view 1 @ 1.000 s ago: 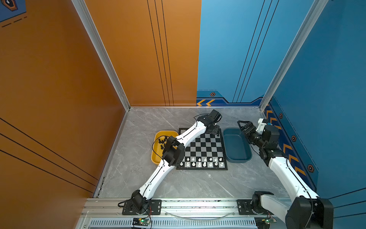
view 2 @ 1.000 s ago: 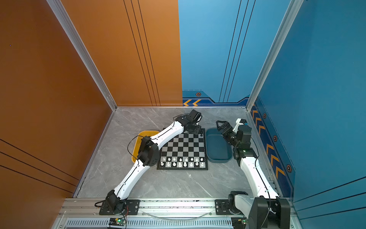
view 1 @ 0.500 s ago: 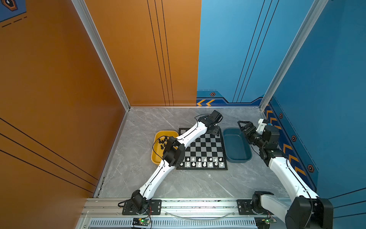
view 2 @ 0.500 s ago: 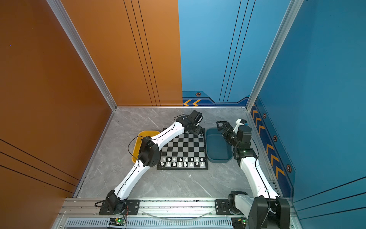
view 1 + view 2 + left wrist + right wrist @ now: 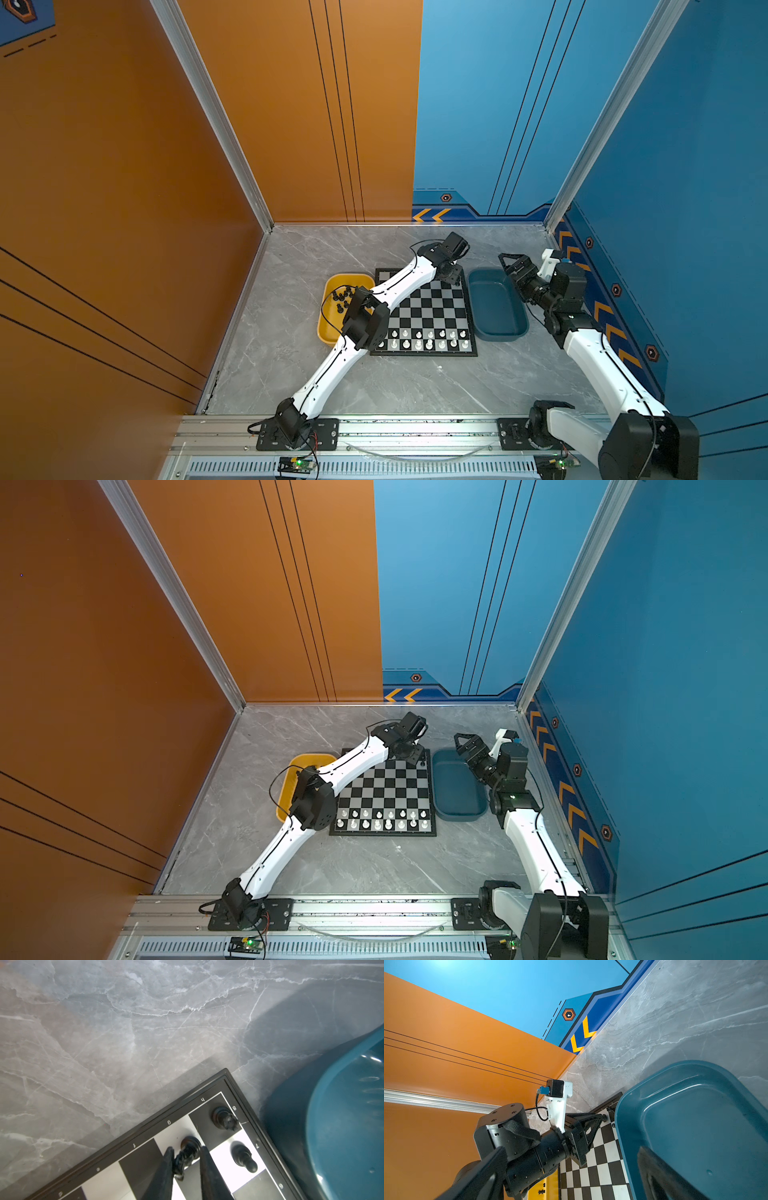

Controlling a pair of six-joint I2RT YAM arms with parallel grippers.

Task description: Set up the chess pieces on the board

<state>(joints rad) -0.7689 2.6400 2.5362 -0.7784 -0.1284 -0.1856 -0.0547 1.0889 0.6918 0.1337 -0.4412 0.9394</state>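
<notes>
In both top views the white left arm covers part of the yellow tray and of the black-and-silver checked chessboard. The tiny glossy black chessmen in that tray are too small to identify. In the left wrist view the frame edge cuts off the chessboard, the dark blue tray and the left gripper. Contact between its fingers and the black chessman cannot be determined. In the right wrist view the fingers of the right gripper are blurred.

Left gripper over board far corner; right gripper near blue tray.
</notes>
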